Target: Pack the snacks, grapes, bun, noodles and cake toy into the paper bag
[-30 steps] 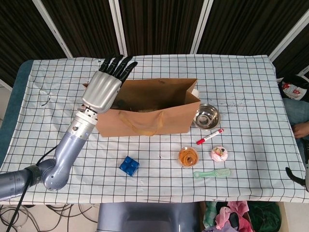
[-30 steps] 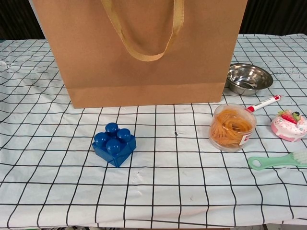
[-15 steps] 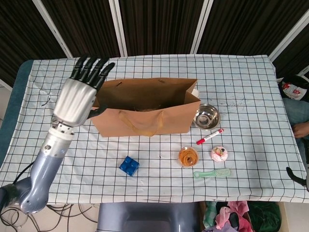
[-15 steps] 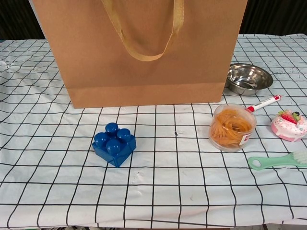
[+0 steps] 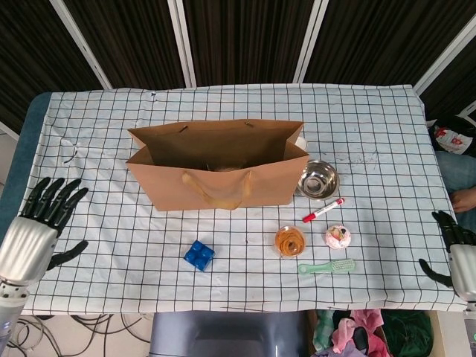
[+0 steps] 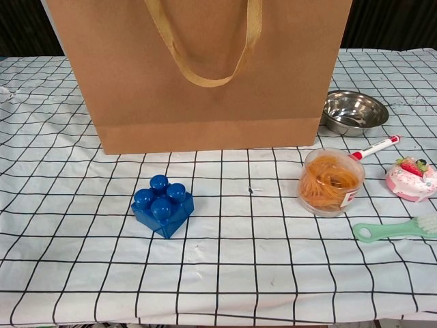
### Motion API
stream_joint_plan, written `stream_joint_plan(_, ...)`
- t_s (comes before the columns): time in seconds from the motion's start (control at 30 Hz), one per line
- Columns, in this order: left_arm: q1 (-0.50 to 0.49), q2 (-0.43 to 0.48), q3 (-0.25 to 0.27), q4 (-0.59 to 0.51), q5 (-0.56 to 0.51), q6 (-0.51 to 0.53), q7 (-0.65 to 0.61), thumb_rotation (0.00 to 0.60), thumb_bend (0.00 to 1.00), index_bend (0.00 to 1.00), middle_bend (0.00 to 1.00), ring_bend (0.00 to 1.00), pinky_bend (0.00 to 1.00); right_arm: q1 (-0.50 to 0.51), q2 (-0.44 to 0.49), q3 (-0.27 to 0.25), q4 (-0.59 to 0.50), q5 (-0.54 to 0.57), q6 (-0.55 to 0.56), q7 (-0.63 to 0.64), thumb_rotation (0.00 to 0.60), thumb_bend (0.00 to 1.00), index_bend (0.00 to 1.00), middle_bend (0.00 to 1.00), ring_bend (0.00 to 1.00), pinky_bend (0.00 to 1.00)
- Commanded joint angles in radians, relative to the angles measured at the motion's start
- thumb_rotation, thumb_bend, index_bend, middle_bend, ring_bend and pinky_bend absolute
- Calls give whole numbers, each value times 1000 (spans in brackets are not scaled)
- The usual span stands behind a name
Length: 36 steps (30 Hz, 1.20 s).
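Observation:
The brown paper bag (image 5: 219, 175) (image 6: 205, 75) stands open at the table's middle, with something dim lying inside it. In front of it to the right sit the clear cup of orange noodles (image 5: 289, 241) (image 6: 330, 182) and the pink cake toy (image 5: 338, 236) (image 6: 411, 178). My left hand (image 5: 33, 227) hovers at the table's front left edge, fingers spread, holding nothing. My right hand (image 5: 457, 253) shows at the front right edge, fingers apart and empty. Neither hand appears in the chest view.
A blue toy brick (image 5: 198, 255) (image 6: 162, 204) lies in front of the bag. A steel bowl (image 5: 318, 179) (image 6: 354, 111), a red-capped marker (image 5: 323, 210) (image 6: 374, 147) and a green brush (image 5: 326, 266) (image 6: 396, 228) lie to the right. A person sits beyond the right edge.
My left hand has drawn back from the bag's left rim to the table's front left edge. My right hand has come into view at the front right. The objects have not moved.

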Motion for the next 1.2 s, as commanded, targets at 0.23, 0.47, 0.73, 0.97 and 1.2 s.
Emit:
stream_joint_plan(0.23,157,-120,62,291,-31,119,-289,600,88,30,0,0,0,139,133,-52,-190,-162,-190,-80,600,165,65,35,152,192)
stream_joint_plan(0.47,160,-102,54,279,-62,63,-278,600,88,25,0,0,0,262,134,-21,-341,-121,-372,-228,600,159,41,31,138,183)
stream_joint_plan(0.73,151,-94,40,256,-106,-10,-244,600,87,24,0,0,0,372,54,29,-415,51,-514,-423,600,152,39,31,138,176)
stream_joint_plan(0.97,155,-101,18,255,-112,-17,-240,600,87,24,0,0,0,453,-66,36,-404,210,-570,-581,600,151,36,36,138,176)
stream_joint_plan(1.2,166,-109,1,261,-118,-12,-234,600,87,24,0,0,0,517,-193,42,-337,324,-557,-693,600,150,36,36,138,176)
